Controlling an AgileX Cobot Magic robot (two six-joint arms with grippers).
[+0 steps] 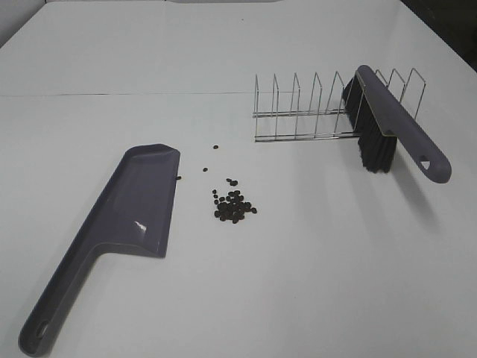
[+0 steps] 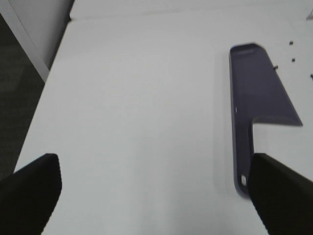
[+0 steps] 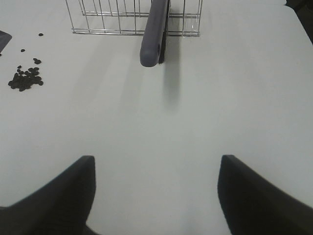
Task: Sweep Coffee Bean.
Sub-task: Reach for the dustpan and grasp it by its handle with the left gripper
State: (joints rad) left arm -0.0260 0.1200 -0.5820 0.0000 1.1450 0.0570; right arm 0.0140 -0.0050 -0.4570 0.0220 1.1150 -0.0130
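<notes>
The coffee bean (image 1: 235, 207) cluster lies mid-table with a few strays toward the far left; it also shows in the right wrist view as coffee beans (image 3: 25, 81). A grey-purple dustpan (image 1: 127, 224) lies flat to their left, handle toward the front. The matching brush (image 1: 395, 123) leans on a wire rack, black bristles down. Neither gripper shows in the high view. My left gripper (image 2: 154, 196) is open over bare table, the dustpan (image 2: 257, 93) beside one finger. The right gripper (image 3: 156, 196) is open and empty, short of the brush handle (image 3: 152, 39).
A wire dish rack (image 1: 313, 112) stands at the back right and props up the brush. The table's left edge (image 2: 46, 83) drops to dark floor. White tabletop lies between the beans and the front edge.
</notes>
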